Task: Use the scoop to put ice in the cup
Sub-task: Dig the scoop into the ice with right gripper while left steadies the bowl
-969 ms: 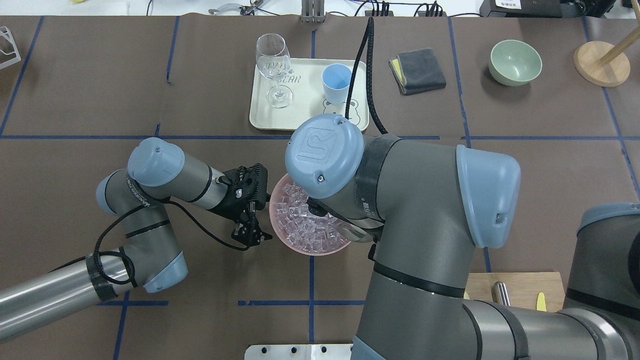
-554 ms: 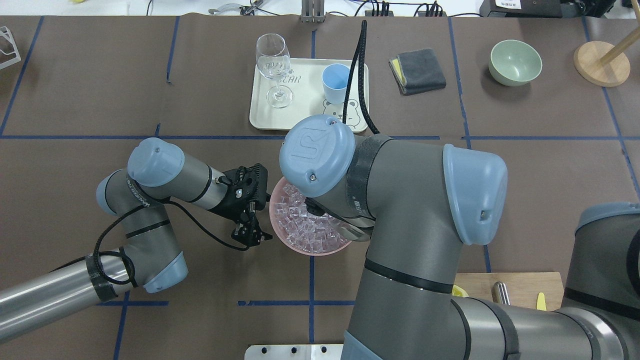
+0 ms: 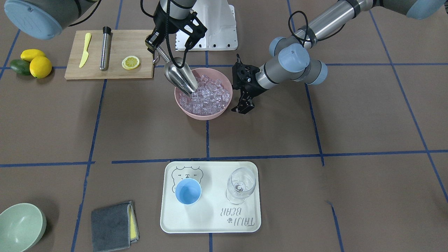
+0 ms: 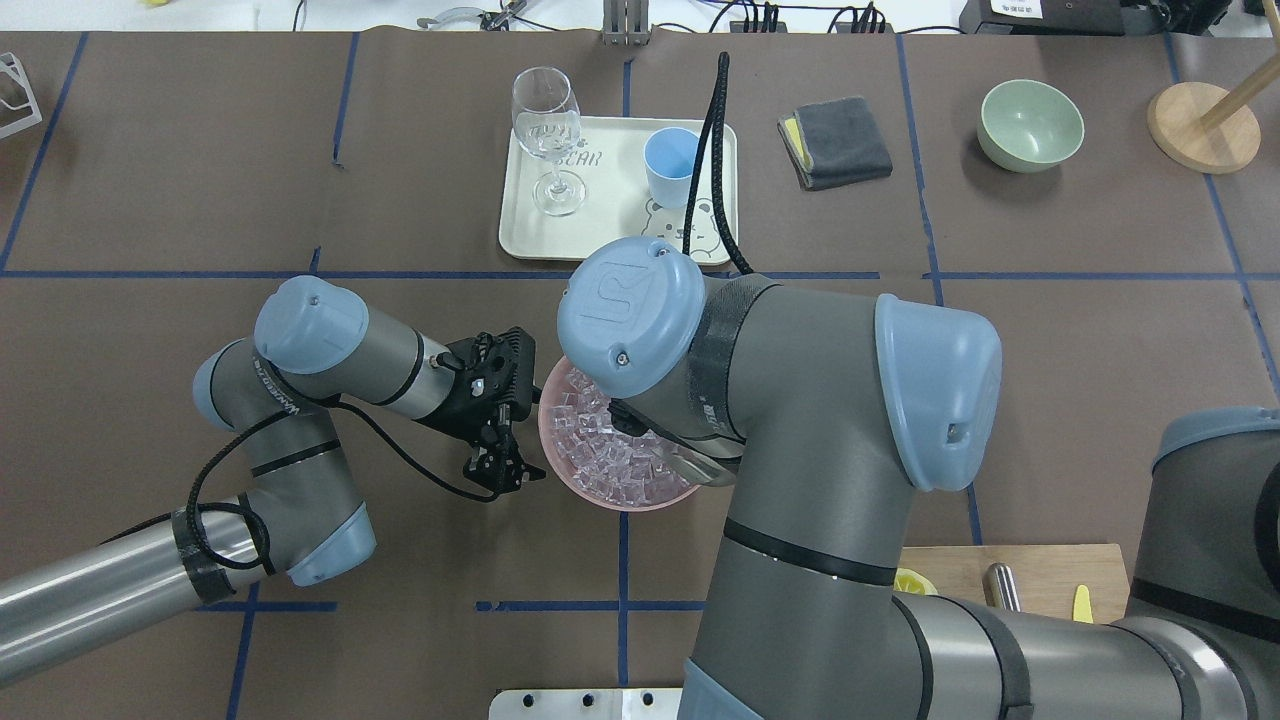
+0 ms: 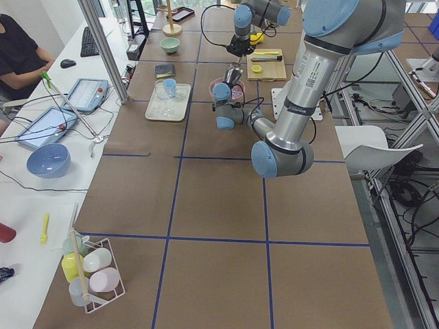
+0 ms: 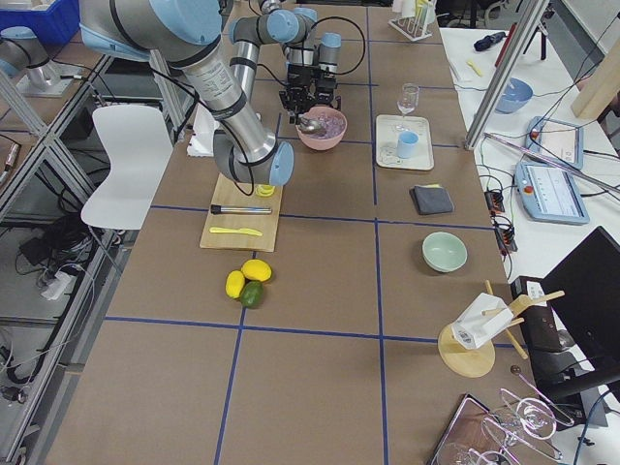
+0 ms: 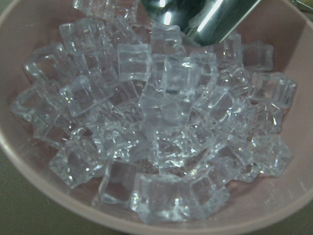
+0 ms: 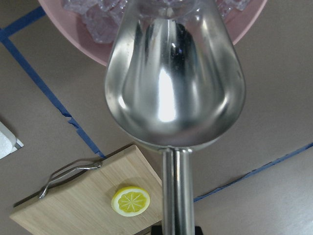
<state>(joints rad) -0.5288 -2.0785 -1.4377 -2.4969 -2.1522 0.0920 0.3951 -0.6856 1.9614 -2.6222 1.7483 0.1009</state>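
The ice (image 3: 210, 96) fills a pink bowl (image 3: 204, 115) at mid-table; it also shows in the overhead view (image 4: 610, 450) and up close in the left wrist view (image 7: 161, 127). My right gripper (image 3: 156, 52) is shut on the handle of the steel scoop (image 3: 180, 77). The scoop (image 8: 173, 83) tilts down with its tip in the ice at the bowl's edge. The light-blue cup (image 3: 188, 191) stands upright and empty on a cream tray (image 3: 210, 224). My left gripper (image 3: 242, 108) hangs just beside the bowl, against its rim. It is open.
A wine glass (image 3: 240, 185) stands on the tray beside the cup. A cutting board (image 3: 115, 42) with a lemon slice, steel tube and yellow knife lies behind the bowl. A green bowl (image 3: 19, 224) and grey cloth (image 3: 112, 225) are at the far edge.
My right arm has shifted a little toward the left arm's side, moving the scoop along in the ice. The left arm has not moved.
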